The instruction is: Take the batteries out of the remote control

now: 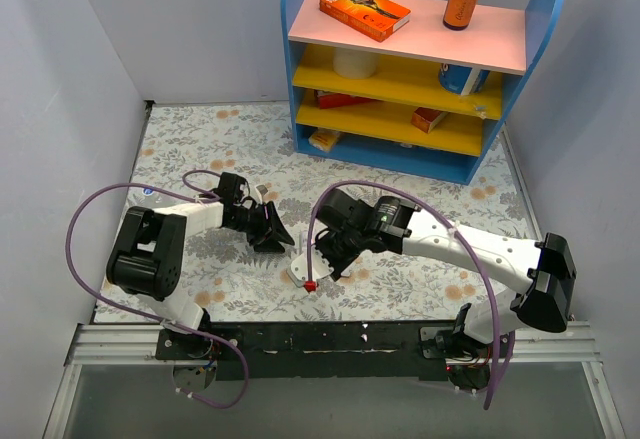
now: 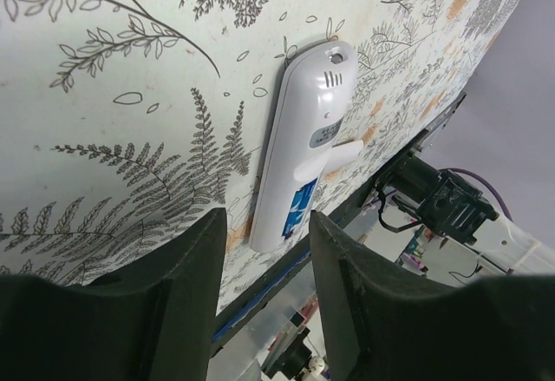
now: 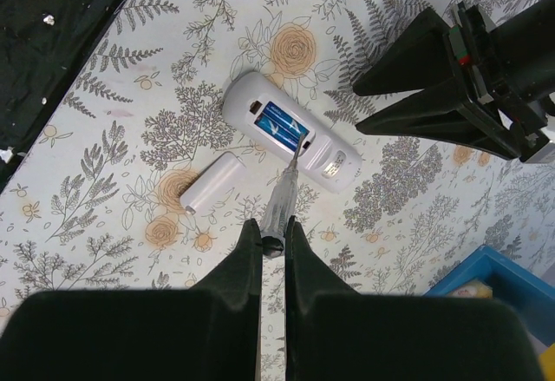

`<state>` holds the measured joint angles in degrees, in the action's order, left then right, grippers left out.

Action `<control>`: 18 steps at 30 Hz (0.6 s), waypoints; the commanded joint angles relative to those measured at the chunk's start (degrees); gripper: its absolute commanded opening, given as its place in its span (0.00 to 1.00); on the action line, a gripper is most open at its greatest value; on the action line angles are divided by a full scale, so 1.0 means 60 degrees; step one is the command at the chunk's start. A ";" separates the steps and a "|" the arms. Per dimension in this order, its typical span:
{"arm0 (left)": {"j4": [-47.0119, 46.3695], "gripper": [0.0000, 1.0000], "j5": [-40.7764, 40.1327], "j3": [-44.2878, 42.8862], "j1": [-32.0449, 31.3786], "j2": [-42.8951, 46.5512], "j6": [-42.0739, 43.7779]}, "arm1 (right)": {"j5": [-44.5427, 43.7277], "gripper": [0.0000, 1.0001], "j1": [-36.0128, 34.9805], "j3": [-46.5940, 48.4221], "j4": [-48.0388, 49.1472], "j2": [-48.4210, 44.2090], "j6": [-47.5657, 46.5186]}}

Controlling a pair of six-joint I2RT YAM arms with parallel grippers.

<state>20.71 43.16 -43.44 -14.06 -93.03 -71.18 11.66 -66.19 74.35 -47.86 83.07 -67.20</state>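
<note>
Remote control (image 3: 325, 157) back-up near front edge of floral surface (image 3: 104, 173), blue batteries (image 3: 282, 124) exposed, print unreadable, right hand (image 3: 273, 227) pinching thin rod (image 3: 284, 192) at them, left hand (image 2: 266, 223) part open beside, cover (image 3: 212, 183) alongside

White remote control (image 3: 328, 157), blue batteries (image 3: 282, 123); grey-fern, orange-rose tablecloth (image 3: 113, 68).

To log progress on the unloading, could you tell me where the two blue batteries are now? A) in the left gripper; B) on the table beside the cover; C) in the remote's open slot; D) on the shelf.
C: the right wrist view shows both batteries side by side inside the open slot of the remote control, with the cover lying apart beside it and the metal rod aimed at them.
</note>
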 commanded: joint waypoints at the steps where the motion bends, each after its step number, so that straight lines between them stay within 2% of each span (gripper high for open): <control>1: -0.0097 0.43 0.0278 -0.0318 -0.0087 -0.0153 0.0027 | -0.0288 0.01 -0.0115 0.0060 0.0051 -0.0031 -0.1061; 18: -0.0097 0.44 0.0512 -0.1051 -0.0497 -0.1427 -0.0017 | -0.1093 0.01 -0.0613 0.0090 -0.0418 0.0496 -0.1310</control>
<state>20.47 44.53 -48.03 -16.69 -100.38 -71.42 8.21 -69.01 74.35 -48.21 85.19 -67.75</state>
